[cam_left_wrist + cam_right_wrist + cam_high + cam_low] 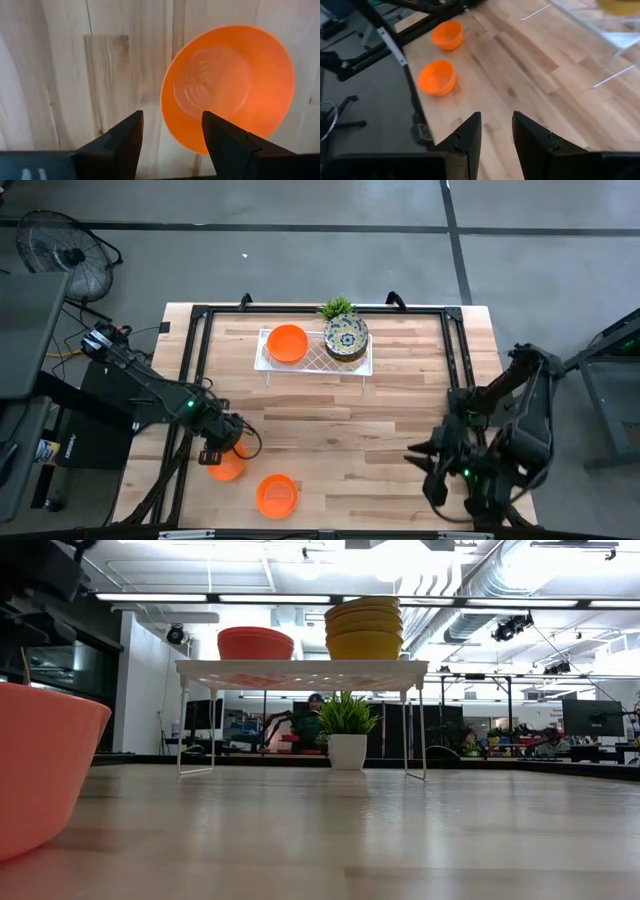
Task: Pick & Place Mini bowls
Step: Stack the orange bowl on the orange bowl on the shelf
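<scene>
- Orange plastic, smooth and round: in the high view the left gripper (228, 452) hangs directly over one orange bowl (226, 468) near the table's front edge; a second orange bowl (276, 494) sits just beside it, on the side away from the tray. Judged step: reaching for a pick.
- High view, far from this gripper: the white lattice tray (316, 358) carries an orange bowl stack (288, 343) and a patterned bowl stack (346, 336), with a potted plant (338, 307) behind. The right gripper (425, 460) is moving at the opposite side of the wooden table (340, 430).
- Low view: the tray stands on thin wire legs; a bowl wall (40, 775) fills the near left.
- Left wrist view: the dark fingers (125, 145) are spread, nothing between them; the bowl (227, 87) lies ahead, rim offset toward one finger. Next move likely needs a descent with one finger inside the rim, one outside.
- Right wrist view: the fingers (467, 137) stand apart, empty; both loose bowls (436, 77) lie well ahead.
</scene>
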Action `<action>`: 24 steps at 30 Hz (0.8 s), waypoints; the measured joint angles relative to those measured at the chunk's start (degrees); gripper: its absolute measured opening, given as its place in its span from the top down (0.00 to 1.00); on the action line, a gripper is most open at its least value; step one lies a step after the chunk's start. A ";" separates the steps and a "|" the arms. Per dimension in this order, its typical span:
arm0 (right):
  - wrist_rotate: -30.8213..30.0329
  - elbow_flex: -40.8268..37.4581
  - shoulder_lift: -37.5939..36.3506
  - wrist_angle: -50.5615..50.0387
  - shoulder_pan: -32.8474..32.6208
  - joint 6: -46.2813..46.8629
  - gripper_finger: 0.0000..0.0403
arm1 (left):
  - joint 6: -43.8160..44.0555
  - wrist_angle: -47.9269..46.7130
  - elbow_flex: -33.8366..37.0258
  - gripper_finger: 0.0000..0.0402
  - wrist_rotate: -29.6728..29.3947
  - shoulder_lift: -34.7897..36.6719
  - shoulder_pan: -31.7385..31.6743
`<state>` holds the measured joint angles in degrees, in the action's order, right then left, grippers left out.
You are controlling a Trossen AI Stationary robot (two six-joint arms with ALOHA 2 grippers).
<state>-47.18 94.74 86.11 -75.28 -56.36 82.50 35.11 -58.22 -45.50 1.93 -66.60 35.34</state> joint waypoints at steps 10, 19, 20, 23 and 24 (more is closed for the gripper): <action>-3.99 0.00 3.21 13.01 -2.94 -1.97 0.76 | 2.87 6.30 4.19 0.51 4.00 -3.17 -1.25; -4.92 0.00 3.21 17.28 -3.32 -8.18 0.76 | 7.20 6.27 4.81 0.51 3.51 -3.33 -1.23; -4.96 0.00 3.21 17.28 -3.32 -8.65 0.76 | 7.32 6.27 4.81 0.51 3.61 -3.33 -1.23; -4.81 0.00 3.21 17.05 -3.32 -9.55 0.76 | 8.54 6.27 4.81 0.51 3.53 -3.33 -1.23; -4.72 0.00 3.21 16.83 -3.32 -9.72 0.76 | 8.83 6.27 4.81 0.51 3.45 -3.33 -1.23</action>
<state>-51.91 94.74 89.32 -58.45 -59.68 72.78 43.94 -51.94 -40.69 5.39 -69.93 34.11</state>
